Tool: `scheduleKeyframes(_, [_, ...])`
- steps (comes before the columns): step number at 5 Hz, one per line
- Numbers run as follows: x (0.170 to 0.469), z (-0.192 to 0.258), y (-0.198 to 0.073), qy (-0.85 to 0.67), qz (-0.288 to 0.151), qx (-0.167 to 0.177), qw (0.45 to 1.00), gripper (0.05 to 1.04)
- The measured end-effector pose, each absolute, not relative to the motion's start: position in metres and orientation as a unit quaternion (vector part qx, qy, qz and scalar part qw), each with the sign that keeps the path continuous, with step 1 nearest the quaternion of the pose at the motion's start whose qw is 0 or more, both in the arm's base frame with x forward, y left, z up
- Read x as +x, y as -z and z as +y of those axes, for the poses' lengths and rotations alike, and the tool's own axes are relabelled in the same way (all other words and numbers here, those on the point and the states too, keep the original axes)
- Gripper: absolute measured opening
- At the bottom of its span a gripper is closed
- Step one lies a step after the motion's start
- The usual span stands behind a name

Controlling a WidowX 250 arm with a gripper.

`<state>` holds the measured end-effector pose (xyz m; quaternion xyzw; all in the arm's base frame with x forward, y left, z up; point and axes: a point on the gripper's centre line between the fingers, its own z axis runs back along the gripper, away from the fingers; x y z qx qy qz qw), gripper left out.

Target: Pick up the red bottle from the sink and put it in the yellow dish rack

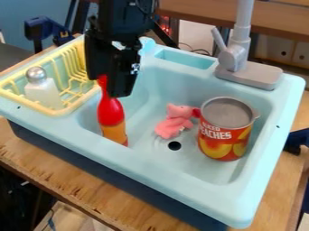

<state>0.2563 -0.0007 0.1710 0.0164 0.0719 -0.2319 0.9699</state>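
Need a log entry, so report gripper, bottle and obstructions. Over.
Gripper at the red bottle's neck, grip unconfirmed. Bottle inside blue sink. Pink toy and peach can nearby, neither between gripper and bottle.

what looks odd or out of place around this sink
The pink soft toy looks out of place: it sits down in the sink, between the red bottle and the can, where dishes would usually go. I see no spill or damage.
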Motion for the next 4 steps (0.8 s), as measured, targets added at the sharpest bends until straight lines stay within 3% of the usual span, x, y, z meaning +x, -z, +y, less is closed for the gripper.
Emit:
scheduleKeyframes(1, [0.253,0.002,-0.167,0.239,0.088,-0.022,0.967,0.585])
scheduleKeyframes(2, [0.251,0.000,-0.166,0.240,0.096,-0.037,0.965,0.349])
scheduleKeyframes(3, [0.246,-0.002,-0.168,0.230,0.104,-0.064,0.965,0.329])
scheduleKeyframes(4, [0.243,-0.003,-0.184,0.211,0.092,-0.067,0.971,0.329])
